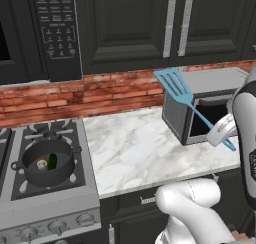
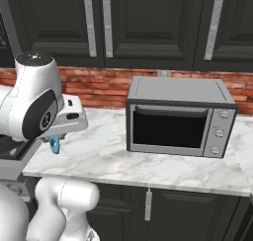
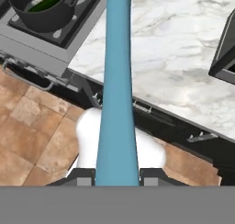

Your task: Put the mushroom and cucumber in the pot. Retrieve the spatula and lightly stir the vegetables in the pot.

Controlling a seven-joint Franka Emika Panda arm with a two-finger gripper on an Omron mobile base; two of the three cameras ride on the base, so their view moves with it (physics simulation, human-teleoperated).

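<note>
Light blue slotted spatula (image 1: 186,98) tilted in the air, right of the black pot (image 1: 49,163) holding mushroom (image 1: 41,164) and cucumber (image 1: 52,161)

A grey toaster oven (image 2: 179,117) with a dark glass door stands on the white marble surface (image 1: 140,148), against the red brick wall (image 1: 75,95). Dark cabinets (image 2: 148,25) hang above. A gas stove (image 1: 75,188) adjoins the surface; a microwave (image 1: 37,30) hangs over it.

You have a light blue spatula (image 1: 178,91) with a slotted head. Note the dark grey pot (image 1: 48,163), dark green cucumber (image 1: 52,161), tan mushroom (image 1: 41,164), and white grey-veined marble table (image 1: 135,148).
</note>
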